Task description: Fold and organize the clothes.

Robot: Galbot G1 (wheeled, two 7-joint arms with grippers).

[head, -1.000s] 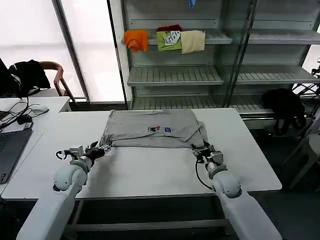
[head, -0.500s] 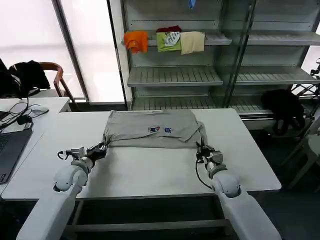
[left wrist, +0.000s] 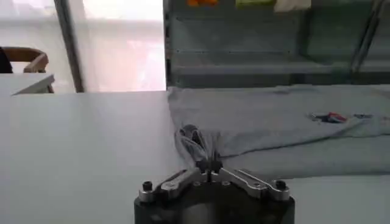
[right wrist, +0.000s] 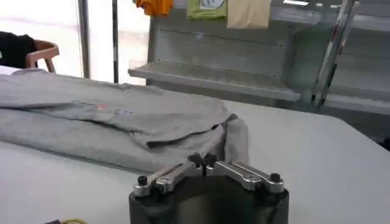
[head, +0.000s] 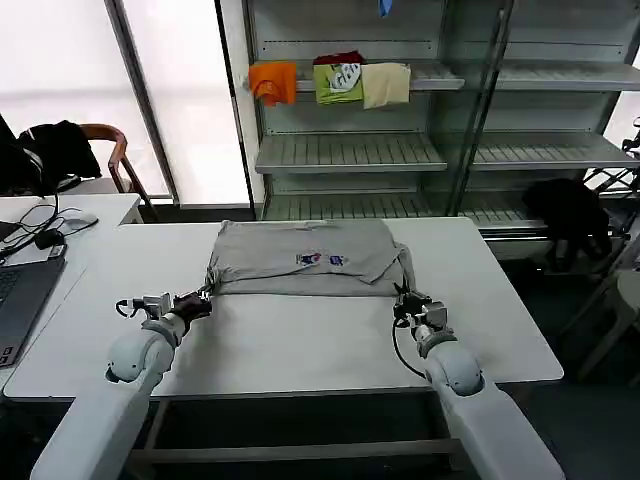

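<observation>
Shirt lies on desk; left gripper and right gripper fingers pinch its near corners, presumably to fold.

Strong daylight floods through the window at the far left, overexposed. Tabletop evenly lit, shadows faint. Wrist views soft, backgrounds blurred.

- The chest print on the shirt is too small to read (just coloured specks).
- The laptop is cut off by the picture's edge.
</observation>
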